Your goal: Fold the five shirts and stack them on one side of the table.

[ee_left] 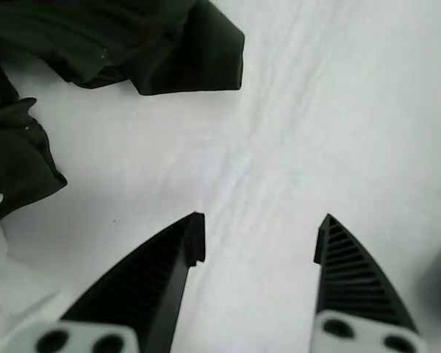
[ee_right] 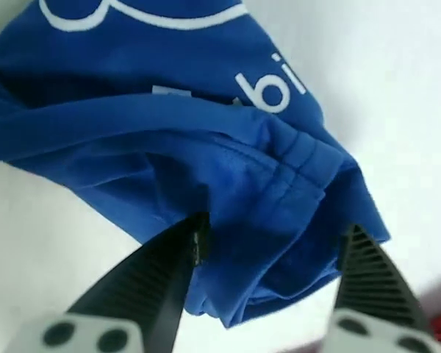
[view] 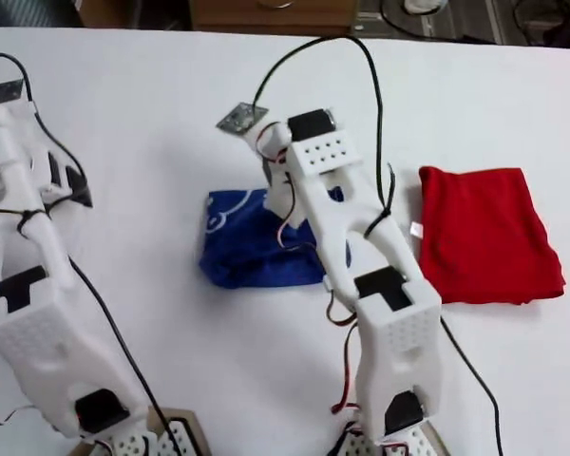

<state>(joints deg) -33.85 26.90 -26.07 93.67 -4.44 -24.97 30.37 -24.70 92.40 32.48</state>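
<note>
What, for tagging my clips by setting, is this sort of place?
Probably a robotics lab bench: left arm and right arm with loose cables at a white table, a blue shirt and a folded red shirt laid out.

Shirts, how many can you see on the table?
3. A blue shirt lies mid-table under the right gripper, a folded red shirt beside it, and a crumpled dark shirt near the left gripper. The dark heap may hide more.

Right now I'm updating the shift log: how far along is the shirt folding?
Done: the red shirt lies folded, on its own. In hand: the right pincer, open, is over the bunched blue shirt. Remaining: the dark shirt lies crumpled near the open left pincer; no stack yet.
</note>
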